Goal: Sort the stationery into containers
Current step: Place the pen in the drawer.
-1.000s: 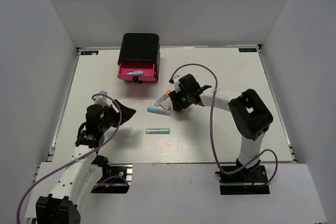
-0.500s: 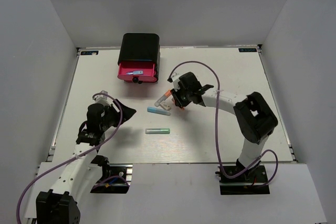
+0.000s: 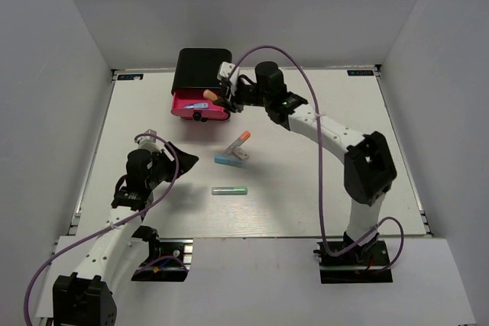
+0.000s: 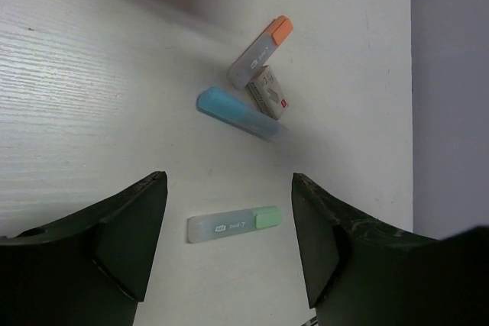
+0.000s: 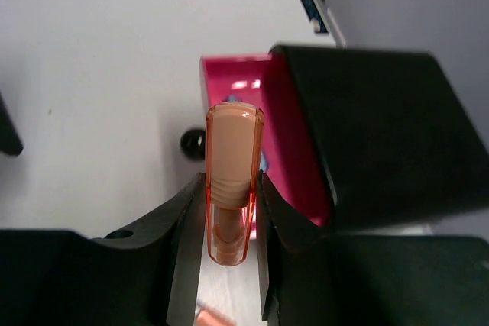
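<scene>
My right gripper (image 3: 219, 99) is shut on an orange marker (image 3: 208, 95) (image 5: 231, 177) and holds it over the open pink-red drawer (image 3: 200, 110) (image 5: 284, 139) of the black cabinet (image 3: 204, 69) (image 5: 382, 127). A light blue pen (image 3: 199, 104) lies inside that drawer. On the table lie a grey marker with an orange tip (image 3: 238, 142) (image 4: 260, 53), a white eraser (image 3: 241, 155) (image 4: 269, 93), a light blue marker (image 3: 229, 162) (image 4: 241, 114) and a green-capped marker (image 3: 229, 189) (image 4: 233, 226). My left gripper (image 3: 180, 159) (image 4: 228, 182) stands open to their left, holding nothing.
The drawer's round black knob (image 3: 197, 117) (image 5: 192, 143) faces the table's middle. White walls close in the table on three sides. A purple cable (image 3: 306, 85) loops above the right arm.
My right gripper shut on the orange marker at the table's middle, then carried it up and left to the open drawer. The left arm has stayed put.
</scene>
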Available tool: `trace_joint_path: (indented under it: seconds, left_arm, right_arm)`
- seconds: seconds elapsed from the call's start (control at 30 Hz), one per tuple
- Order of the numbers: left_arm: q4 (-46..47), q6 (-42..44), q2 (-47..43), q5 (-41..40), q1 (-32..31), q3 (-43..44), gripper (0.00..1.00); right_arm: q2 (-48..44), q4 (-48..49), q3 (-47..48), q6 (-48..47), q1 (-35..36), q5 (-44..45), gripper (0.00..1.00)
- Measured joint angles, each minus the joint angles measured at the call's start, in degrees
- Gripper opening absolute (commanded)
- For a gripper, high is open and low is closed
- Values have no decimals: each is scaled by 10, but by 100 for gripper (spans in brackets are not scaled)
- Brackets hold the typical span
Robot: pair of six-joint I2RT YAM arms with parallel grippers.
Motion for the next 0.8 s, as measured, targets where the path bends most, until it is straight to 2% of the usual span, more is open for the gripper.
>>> trace_joint_path:
  seconds: [0.17, 0.2, 0.27, 0.3, 0.43, 0.53, 0.57, 0.7, 0.77, 0.8]
  left_arm:
    - [-1, 0, -12, 0, 0, 0, 76]
    - [-2, 0, -14, 0, 0, 0, 76]
    - [-4, 0, -16, 0, 0, 0, 76]
    - [-5, 0, -16, 0, 0, 0, 76]
    - [-9, 0, -16, 0, 0, 0, 73]
    - [-3, -4, -12, -1, 0, 0, 56]
    - [3, -5, -6, -2, 0, 0, 44]
    - [35, -16, 52, -15, 0, 9, 25]
    - [51, -20, 98, -25, 0, 24, 20]
    - [61, -21, 121, -28, 0, 33, 16]
  right_arm:
    - [93, 33, 99, -6, 10, -19, 7]
    - [115, 34, 121, -6, 11, -21, 16]
    - [146, 35, 150, -4, 13, -20, 26]
    - [157, 35, 159, -4, 14, -20, 40]
    - [181, 32, 167, -3, 14, -16, 52]
    - [180, 34, 167, 2, 12, -15, 55]
    - [177, 37, 167, 5, 12, -13, 55]
    - [129, 58, 116, 25, 6, -3, 55]
    - [89, 69, 77, 40, 0, -2, 48]
    - [65, 73, 59, 49, -4, 0, 40]
